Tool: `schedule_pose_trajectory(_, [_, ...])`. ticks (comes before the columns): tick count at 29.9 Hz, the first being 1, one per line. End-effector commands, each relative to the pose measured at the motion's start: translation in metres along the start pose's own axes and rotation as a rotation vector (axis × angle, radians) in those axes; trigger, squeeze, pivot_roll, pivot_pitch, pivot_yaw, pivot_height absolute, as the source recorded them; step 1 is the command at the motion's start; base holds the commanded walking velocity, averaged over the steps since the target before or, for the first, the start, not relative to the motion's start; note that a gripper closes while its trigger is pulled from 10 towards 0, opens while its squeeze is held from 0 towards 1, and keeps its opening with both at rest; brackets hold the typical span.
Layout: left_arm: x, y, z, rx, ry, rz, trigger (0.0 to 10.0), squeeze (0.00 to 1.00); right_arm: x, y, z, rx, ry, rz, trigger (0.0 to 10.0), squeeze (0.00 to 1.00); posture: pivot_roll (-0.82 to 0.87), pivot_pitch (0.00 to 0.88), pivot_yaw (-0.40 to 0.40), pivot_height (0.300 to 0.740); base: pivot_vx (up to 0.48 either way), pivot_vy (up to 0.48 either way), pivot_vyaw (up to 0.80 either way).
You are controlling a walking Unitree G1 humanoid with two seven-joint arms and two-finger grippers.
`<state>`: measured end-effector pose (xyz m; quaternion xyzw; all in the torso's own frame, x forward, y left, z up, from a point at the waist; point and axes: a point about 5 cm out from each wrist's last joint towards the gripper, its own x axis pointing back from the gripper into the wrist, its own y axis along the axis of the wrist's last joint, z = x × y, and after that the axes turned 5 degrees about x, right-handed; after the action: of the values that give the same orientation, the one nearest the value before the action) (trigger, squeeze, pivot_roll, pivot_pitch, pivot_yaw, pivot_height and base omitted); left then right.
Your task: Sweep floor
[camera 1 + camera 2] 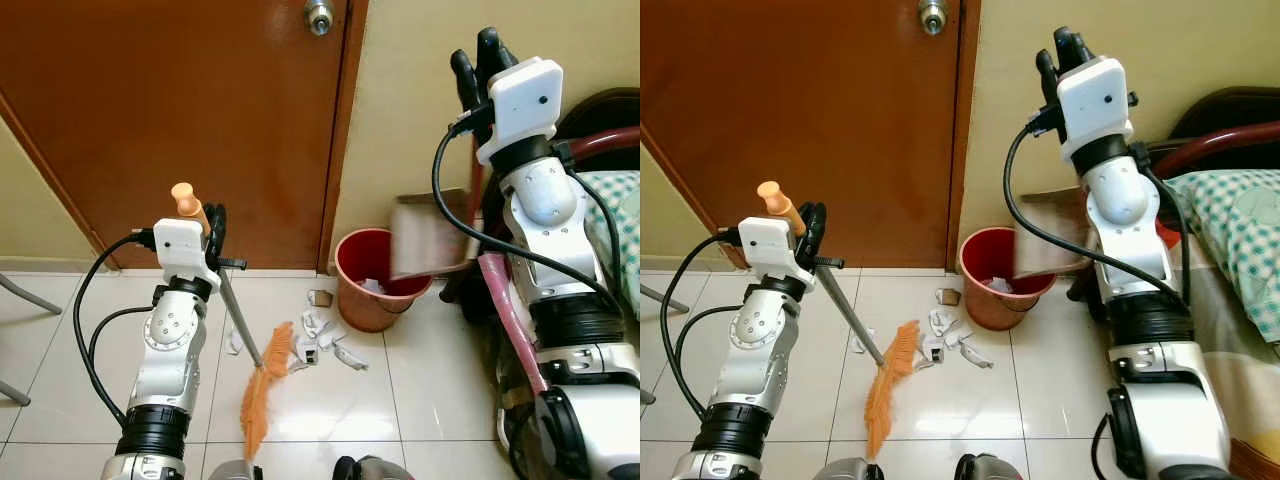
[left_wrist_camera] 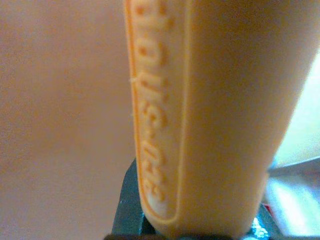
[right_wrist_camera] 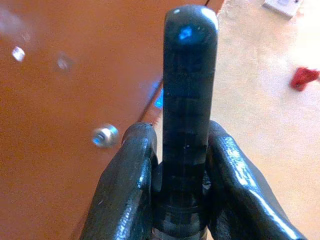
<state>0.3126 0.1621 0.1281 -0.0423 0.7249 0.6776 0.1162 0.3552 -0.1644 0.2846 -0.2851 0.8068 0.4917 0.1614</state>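
Two grippers working: left gripper [image 1: 205, 222] pinching the broom [image 1: 262, 385] by its orange grip, bristles resting on tile beside paper scraps [image 1: 318, 338] near the bin [image 1: 375, 280]. Right gripper [image 3: 186, 125] clamping a black handle, probably the dustpan [image 1: 428, 238]. Handling likely light, stiff; holding high suits sweeping.

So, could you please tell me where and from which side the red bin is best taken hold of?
Grip the red bin by its open rim, coming down from above on the side facing the robot. It stands upright with its mouth open, while the far side sits close to the wall and the dustpan hangs over its right edge.
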Motion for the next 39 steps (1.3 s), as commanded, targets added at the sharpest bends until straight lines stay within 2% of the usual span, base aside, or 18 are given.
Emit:
schedule_pose_trajectory(1, [-0.002, 0.002, -0.002, -0.009, 0.005, -0.010, 10.0, 0.00, -0.016, 0.036, -0.007, -0.134, -0.019, -0.141, 10.0, 0.00, -0.05, 0.000, -0.046, 0.740, 0.000, 0.000, 0.00])
schedule_pose_trajectory(2, [-0.002, 0.002, -0.003, -0.008, 0.002, -0.011, 10.0, 0.00, -0.018, 0.041, -0.007, -0.186, -0.020, -0.152, 10.0, 0.00, -0.05, 0.000, -0.046, 0.740, 0.000, 0.000, 0.00])
schedule_pose_trajectory(3, [-0.002, 0.002, -0.003, -0.008, 0.002, -0.011, 10.0, 0.00, -0.018, 0.041, -0.007, -0.186, -0.020, -0.152, 10.0, 0.00, -0.05, 0.000, -0.046, 0.740, 0.000, 0.000, 0.00])
schedule_pose_trajectory(5, [-0.002, 0.002, -0.003, -0.008, -0.001, -0.012, 10.0, 0.00, -0.022, 0.048, -0.006, -0.252, -0.015, -0.166, 10.0, 0.00, -0.05, 0.000, -0.046, 0.740, 0.000, 0.000, 0.00])
schedule_pose_trajectory(6, [-0.004, 0.004, -0.002, -0.014, 0.006, -0.026, 10.0, 0.00, -0.024, 0.051, -0.004, -0.321, -0.015, -0.166, 10.0, 0.00, -0.06, 0.000, -0.045, 0.740, 0.000, 0.000, 0.00])
schedule_pose_trajectory(12, [-0.006, 0.014, 0.002, -0.040, 0.017, -0.070, 10.0, 0.00, -0.019, 0.040, 0.004, -0.452, -0.022, -0.090, 10.0, 0.00, -0.05, 0.000, -0.051, 0.740, 0.000, 0.000, 0.00])
schedule_pose_trajectory(13, [-0.004, 0.014, 0.002, -0.041, 0.019, -0.068, 10.0, 0.00, -0.013, 0.033, 0.010, -0.483, -0.017, -0.046, 10.0, 0.00, -0.04, 0.000, -0.054, 0.740, 0.000, 0.000, 0.00])
schedule_pose_trajectory(16, [0.000, 0.012, 0.002, -0.043, 0.021, -0.059, 10.0, 0.00, -0.004, 0.024, 0.019, -0.492, -0.003, 0.006, 10.0, 0.00, -0.04, 0.003, -0.055, 0.740, 0.000, 0.000, 0.00])
schedule_pose_trajectory(21, [0.017, 0.003, 0.000, -0.063, 0.014, -0.027, 10.0, 0.00, 0.036, -0.011, 0.040, -0.543, 0.004, 0.195, 10.0, 0.00, -0.03, 0.031, -0.069, 0.740, 0.000, 0.000, 0.00])
schedule_pose_trajectory(23, [0.021, 0.001, 0.000, -0.070, 0.027, -0.013, 10.0, 0.00, 0.047, -0.018, 0.043, -0.527, 0.000, 0.236, 10.0, 0.00, -0.03, 0.036, -0.069, 0.740, 0.000, 0.000, 0.00])
schedule_pose_trajectory(25, [0.028, -0.003, 0.000, -0.072, 0.036, 0.006, 10.0, 0.00, 0.068, -0.032, 0.050, -0.537, -0.012, 0.321, 10.0, 0.00, -0.02, 0.038, -0.071, 0.740, 0.000, 0.000, 0.00])
schedule_pose_trajectory(29, [0.036, -0.005, -0.006, -0.082, -0.007, 0.021, 10.0, 0.00, 0.090, -0.043, 0.058, -0.525, -0.019, 0.401, 10.0, 0.00, -0.02, 0.037, -0.070, 0.740, 0.000, 0.000, 0.00])
schedule_pose_trajectory(34, [0.034, -0.003, -0.010, -0.083, -0.025, 0.019, 10.0, 0.00, 0.104, -0.053, 0.062, -0.478, -0.033, 0.477, 10.0, 0.00, -0.02, 0.042, -0.060, 0.740, 0.000, 0.000, 0.00])
schedule_pose_trajectory(35, [0.032, -0.001, -0.013, -0.086, -0.042, 0.016, 10.0, 0.00, 0.109, -0.057, 0.059, -0.426, -0.050, 0.507, 10.0, 0.00, -0.02, 0.045, -0.055, 0.740, 0.000, 0.000, 0.00])
schedule_pose_trajectory(36, [0.032, -0.001, -0.013, -0.086, -0.042, 0.016, 10.0, 0.00, 0.109, -0.057, 0.059, -0.426, -0.050, 0.507, 10.0, 0.00, -0.02, 0.045, -0.055, 0.740, 0.000, 0.000, 0.00])
schedule_pose_trajectory(37, [0.030, 0.001, -0.015, -0.093, -0.060, 0.013, 10.0, 0.00, 0.113, -0.061, 0.056, -0.364, -0.063, 0.528, 10.0, 0.00, -0.03, 0.053, -0.047, 0.740, 0.000, 0.000, 0.00])
schedule_pose_trajectory(39, [0.029, 0.003, -0.018, -0.110, -0.081, 0.008, 10.0, 0.00, 0.120, -0.069, 0.052, -0.351, -0.094, 0.580, 10.0, 0.00, -0.04, 0.062, -0.039, 0.740, 0.000, 0.000, 0.00])
